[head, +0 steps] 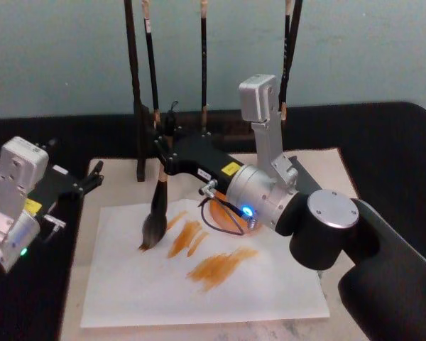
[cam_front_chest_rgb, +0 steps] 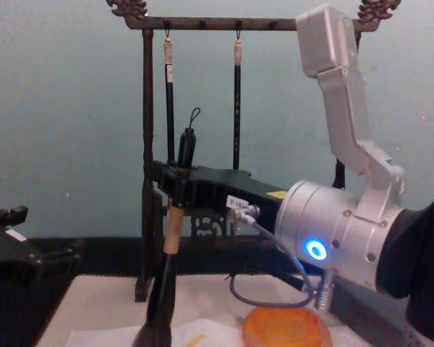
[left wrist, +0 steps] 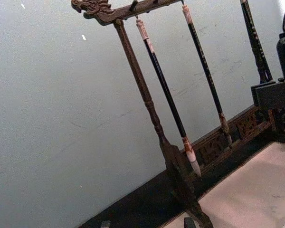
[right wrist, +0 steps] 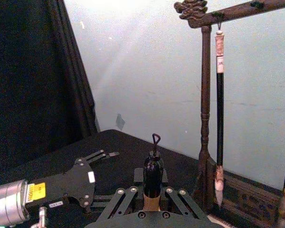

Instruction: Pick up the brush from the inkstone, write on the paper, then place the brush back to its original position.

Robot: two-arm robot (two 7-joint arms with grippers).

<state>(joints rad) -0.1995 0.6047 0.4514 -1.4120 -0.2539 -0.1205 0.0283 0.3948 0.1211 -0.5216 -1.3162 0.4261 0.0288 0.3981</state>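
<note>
Head view: the right gripper (head: 162, 162) clamps the upright brush (head: 155, 217), whose hairs touch the paper (head: 142, 298) left of the orange strokes (head: 213, 266). The right arm hides most of the inkstone (head: 216, 213). The left gripper (head: 94, 177) idles at the left.
Chest view: the inkstone (cam_front_chest_rgb: 286, 329) lies near, right of the brush, with the rack (cam_front_chest_rgb: 146, 144) behind.
Right wrist view: the cord loop (right wrist: 155, 139) rises above the gripping jaws.

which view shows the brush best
The head view: the brush shows tip to cap, held in the right claw, hairs touching the paper. Chest view cuts off its tip; right wrist view gives its end cap and loop.
</note>
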